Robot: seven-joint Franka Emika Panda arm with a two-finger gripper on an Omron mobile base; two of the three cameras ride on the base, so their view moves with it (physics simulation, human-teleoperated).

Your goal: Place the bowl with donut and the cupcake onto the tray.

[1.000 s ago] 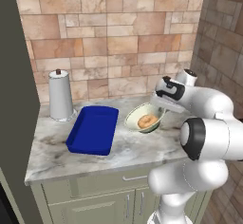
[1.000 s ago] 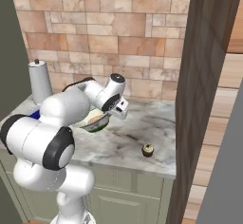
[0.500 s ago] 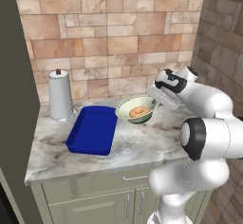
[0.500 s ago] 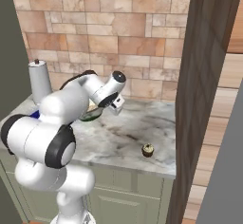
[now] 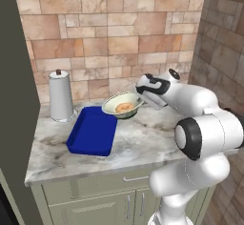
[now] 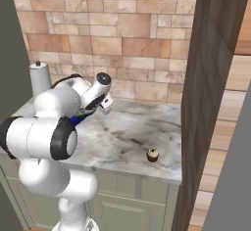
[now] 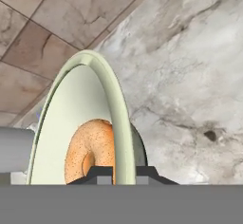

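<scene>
Nearest, the cupcake (image 6: 153,154) stands alone at the near right of the tabletop (image 5: 143,138), well apart from the pincer (image 7: 116,171). Mid-tabletop, the tray (image 5: 93,131) lies unloaded. Just right of its far end, the bowl (image 5: 122,106) hangs above the tabletop with the donut (image 5: 124,107) inside, tilted slightly. The pincer is clamped narrow on the bowl's right rim, evidently to carry both together. Beyond, the paper towel roll (image 5: 61,95) stands at far left.

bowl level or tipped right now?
Tipped. The bowl hangs off the counter, rim pinched by the gripper, its opening slanted toward the tray; the donut remains inside.
</scene>
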